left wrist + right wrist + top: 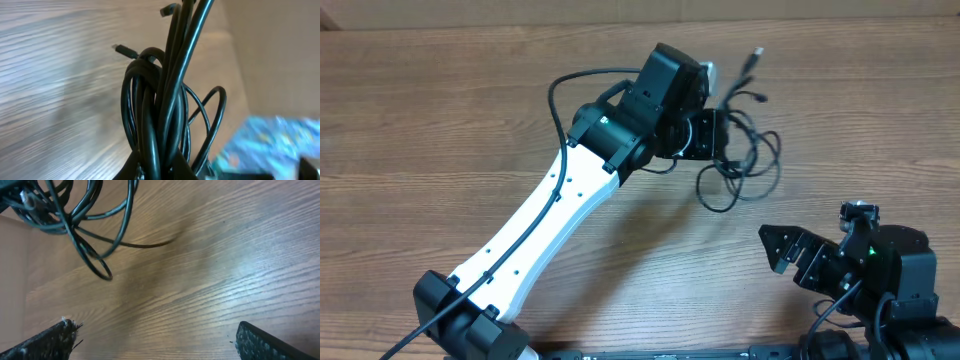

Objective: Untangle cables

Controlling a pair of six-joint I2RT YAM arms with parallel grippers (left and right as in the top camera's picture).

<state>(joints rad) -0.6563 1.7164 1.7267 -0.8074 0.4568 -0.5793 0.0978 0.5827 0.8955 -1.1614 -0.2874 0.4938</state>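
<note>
The table (440,100) has a light brown wood-grain top, with the grain running side to side in the overhead view. A tangled bundle of thin black cables (745,160) is over its far right part and throws shadows on the wood. Whether any loop touches the surface cannot be told.

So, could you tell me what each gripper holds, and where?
The left gripper pinches the cables by their bunched strands; the right gripper is open, empty.
</note>
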